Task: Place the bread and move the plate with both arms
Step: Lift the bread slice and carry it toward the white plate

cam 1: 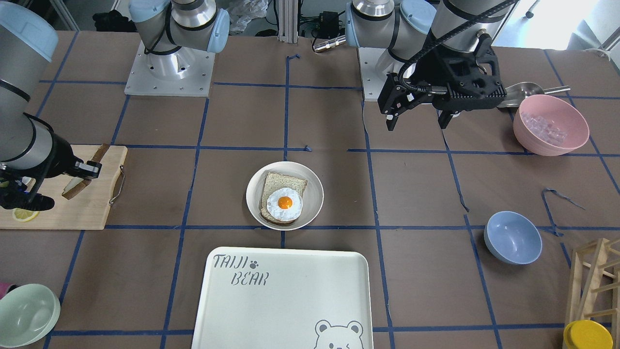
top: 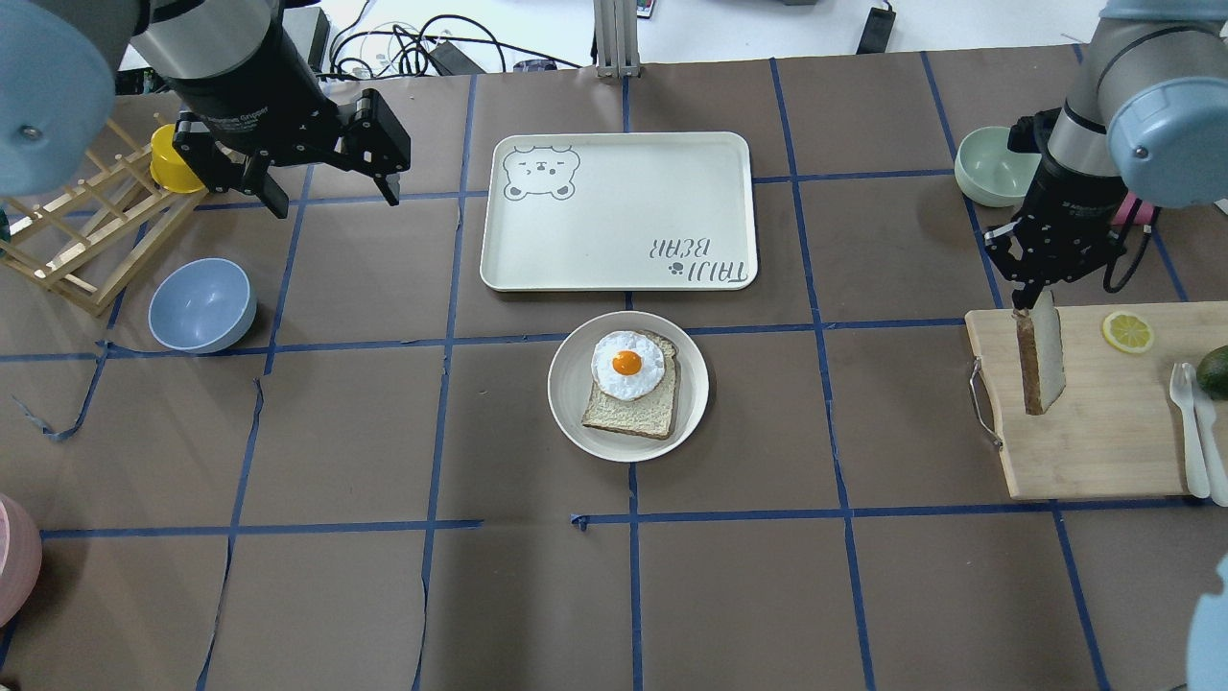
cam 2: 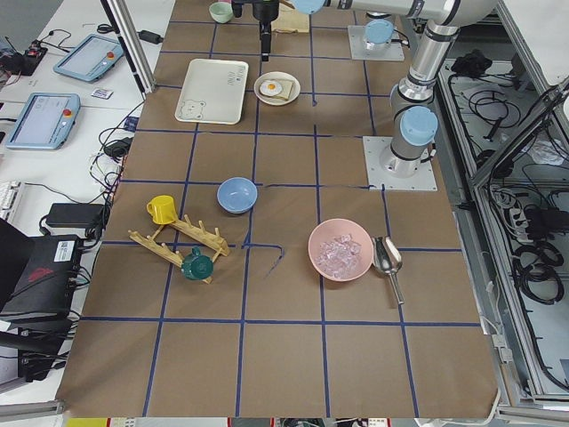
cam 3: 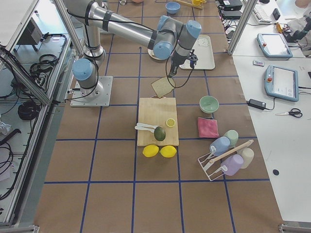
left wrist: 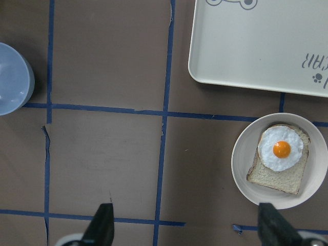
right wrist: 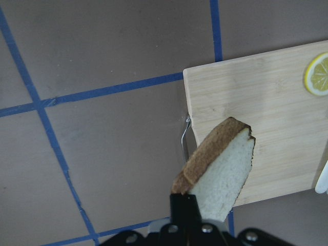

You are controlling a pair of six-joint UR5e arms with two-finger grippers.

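Bread (top: 1042, 357), a beige dark-crusted slice, hangs clamped in the right tool (top: 1034, 303) over the wooden board (top: 1084, 451); placing it and moving the round cream plate (top: 566, 403) remain; left tool (top: 336, 200) gapes wide.

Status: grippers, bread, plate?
Right gripper shut on bread, lifted over cutting board. Left gripper open, empty. Plate mid-table, holds egg toast. No obstacle seen between board and plate.
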